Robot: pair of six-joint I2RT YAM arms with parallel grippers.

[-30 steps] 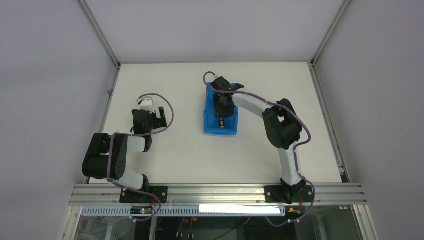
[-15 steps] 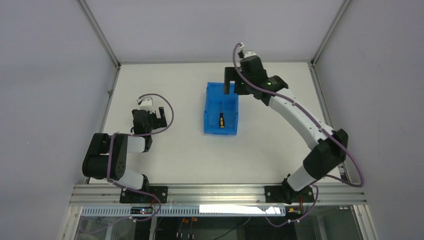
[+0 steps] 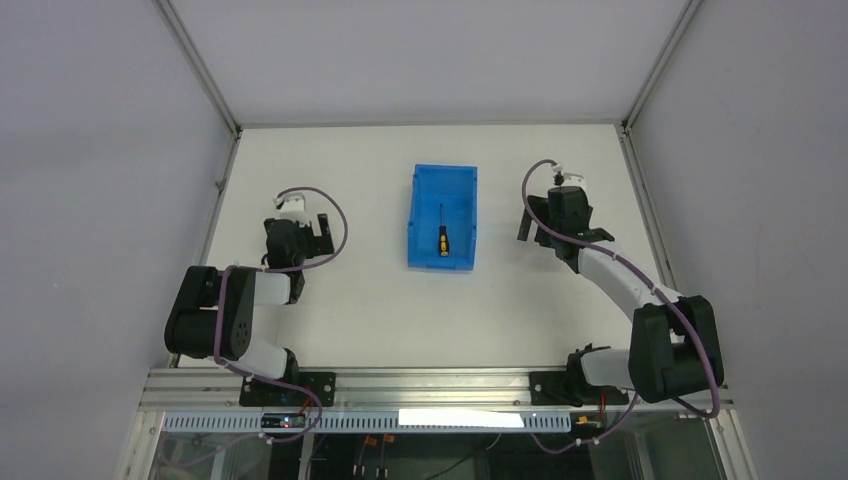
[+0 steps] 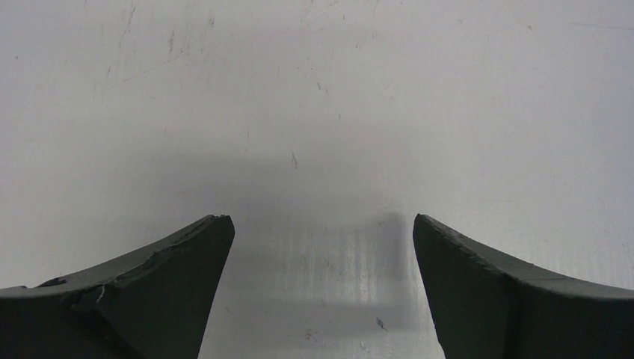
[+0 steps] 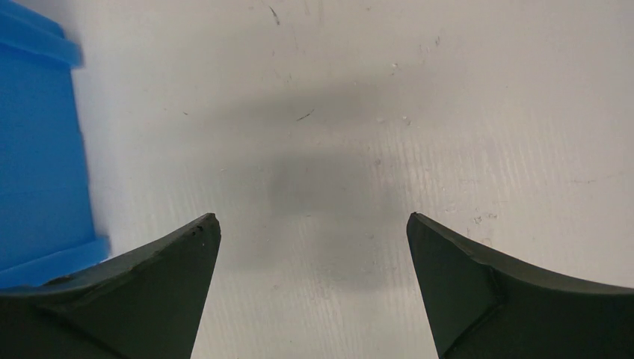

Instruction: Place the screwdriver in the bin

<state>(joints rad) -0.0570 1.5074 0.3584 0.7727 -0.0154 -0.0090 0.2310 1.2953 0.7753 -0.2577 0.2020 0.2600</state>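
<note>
The screwdriver (image 3: 442, 236), yellow-and-black handle toward me and thin shaft pointing away, lies inside the blue bin (image 3: 424, 190) at the table's middle back. My right gripper (image 3: 537, 222) hangs open and empty over bare table just right of the bin; a corner of the bin (image 5: 37, 142) fills the left side of the right wrist view, beside the open right gripper (image 5: 312, 224). My left gripper (image 3: 312, 236) stays open and empty over the left part of the table, apart from the bin. In its wrist view the left gripper (image 4: 321, 224) has only white table between its fingers.
A metal frame rail (image 3: 440, 385) runs along the near table edge by the arm bases. White enclosure walls (image 3: 110, 150) stand close on the left, right and back.
My right arm let the screwdriver go into the bin, lifted away toward the back, then swung down to the right of the bin with its jaws wide. The left arm has not moved.
</note>
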